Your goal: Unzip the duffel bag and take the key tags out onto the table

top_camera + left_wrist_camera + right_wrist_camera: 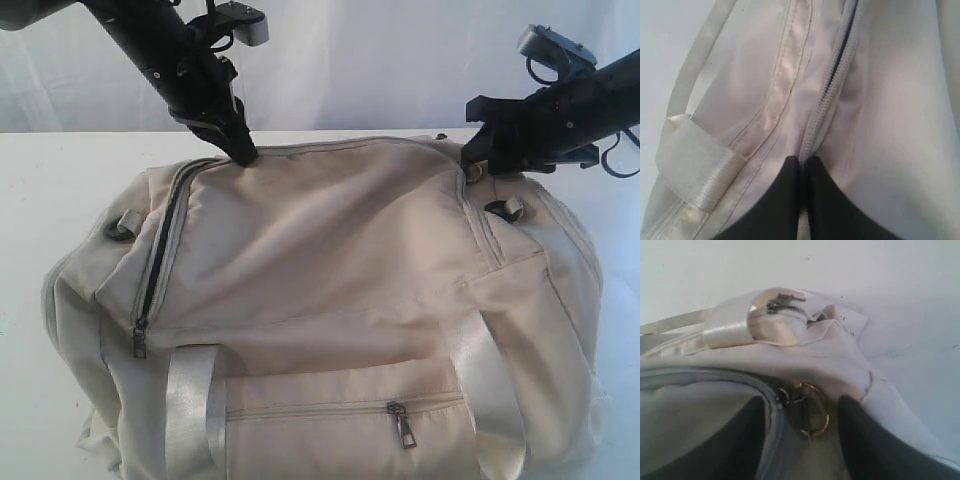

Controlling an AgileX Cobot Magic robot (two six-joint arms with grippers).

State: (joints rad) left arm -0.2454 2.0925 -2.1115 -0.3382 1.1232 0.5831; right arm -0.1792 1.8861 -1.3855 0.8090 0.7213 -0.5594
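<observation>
Duffel bag (330,290) lies across the middle of the white table (60,180), front pocket facing the exterior cam, and fills most of that view. Key tags aren't visible anywhere, so presumably they're still inside. Nothing is out on the table yet.

Progress: early, I'd say.
- Main zip gapes dark along the bag's left side, down to a pull (139,341).
- Run along the far top edge looks closed as far as I can see. Only a thin dark slit shows in the left wrist view.
- Front pocket zip is shut, w/ its pull (403,427) hanging.

Left claw (802,161) is pressed together right on the zip seam at the bag's top-left. It seems to nip a bit of fabric or tape, prob. to steady the bag.

Right claw (801,405) is spread at the top-right corner, one finger each side of a brass ring pull (473,170). It isn't gripping the pull, and I can't tell whether a finger touches it.

Left to do, by my read:
- close on that ring
- run the zip open enough for access
- reach in and find the tags
- set them on the table

So most of the job remains.
</observation>
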